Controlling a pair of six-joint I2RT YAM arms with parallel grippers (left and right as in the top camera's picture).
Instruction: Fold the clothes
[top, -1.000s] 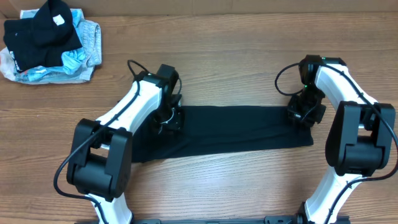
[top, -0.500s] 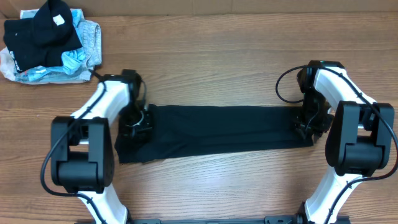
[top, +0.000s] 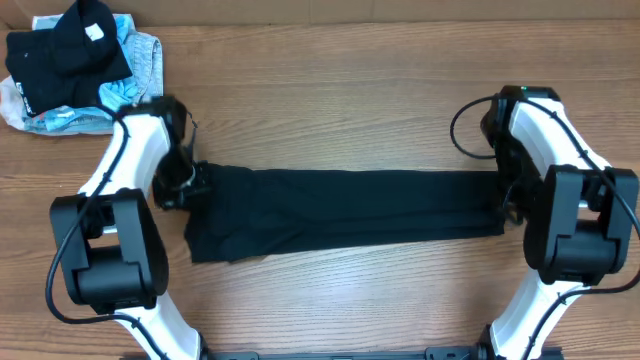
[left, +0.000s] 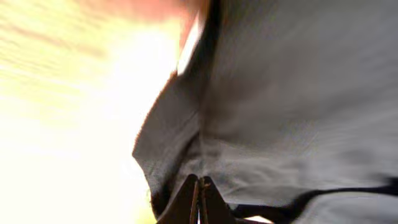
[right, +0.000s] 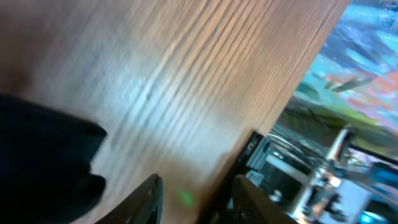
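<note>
Overhead: the black garment (top: 340, 208) is lying stretched out flat on the table (top: 350, 110). It runs from the left end effector (top: 182, 186) at one end to the right end effector (top: 508, 206) at the other. A pile of clothes (top: 75, 65) sits well beyond the left one.

Left wrist: its fingers are shut and empty above the edge of the black garment.

Right wrist: fingers spread apart over bare wood, with the garment's end just off to one side.
</note>
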